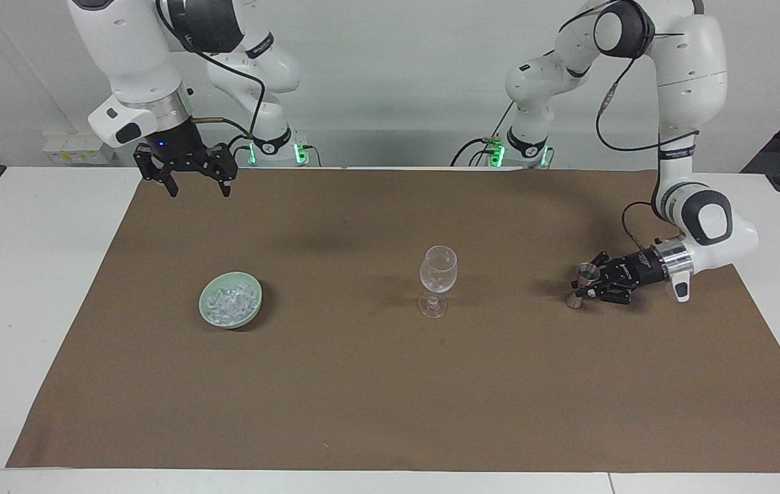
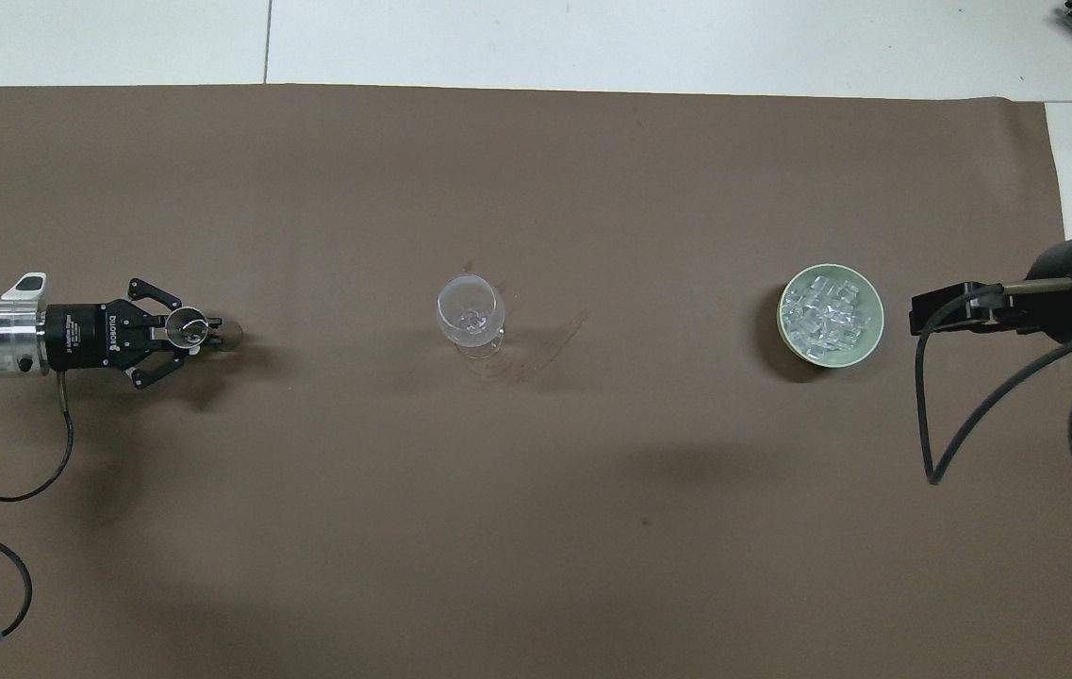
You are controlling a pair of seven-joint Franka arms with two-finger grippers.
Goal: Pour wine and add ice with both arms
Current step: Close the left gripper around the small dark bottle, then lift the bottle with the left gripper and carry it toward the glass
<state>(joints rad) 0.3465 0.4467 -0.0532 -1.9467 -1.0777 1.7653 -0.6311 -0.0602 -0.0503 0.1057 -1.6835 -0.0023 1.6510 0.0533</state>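
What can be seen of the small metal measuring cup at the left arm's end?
The small shiny metal measuring cup, hourglass-shaped with an open round mouth, stands upright on the brown mat at the left arm's end, beside the stemmed glass. The left gripper, lying level, is shut on its narrow waist. Any contents cannot be made out.
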